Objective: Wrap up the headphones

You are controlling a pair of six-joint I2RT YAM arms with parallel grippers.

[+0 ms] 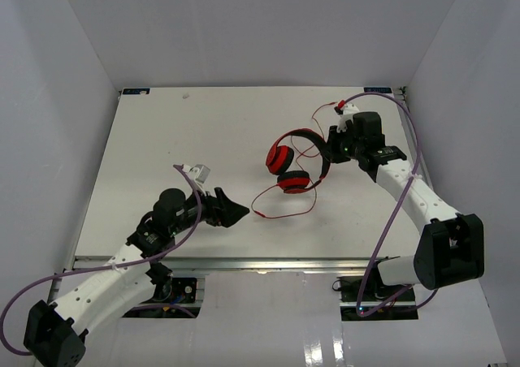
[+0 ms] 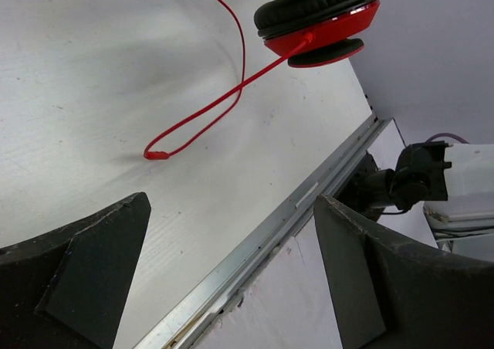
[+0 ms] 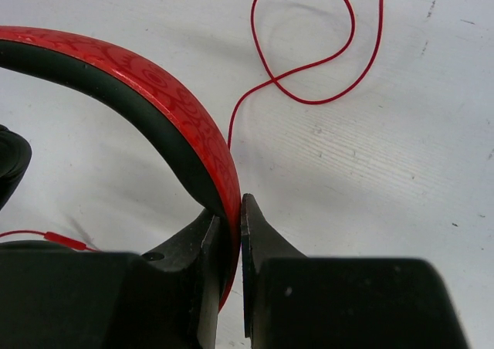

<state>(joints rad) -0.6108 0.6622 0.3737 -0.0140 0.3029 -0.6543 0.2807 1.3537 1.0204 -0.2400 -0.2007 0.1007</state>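
Above table [image 1: 154, 140], headphones [image 1: 286, 157] pinched at headband [image 3: 154, 86] by right gripper [image 3: 229, 214] — left gripper [image 2: 231, 202] spread wide, empty, near cord [image 2: 239, 86].

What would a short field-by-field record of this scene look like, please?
headphones: above the table, right of centre
right gripper: shut on the headband
left gripper: open, holding nothing, short of the cord
cord: loose on the table, unwrapped, with a loop beyond the headband
wrapping: not yet begun
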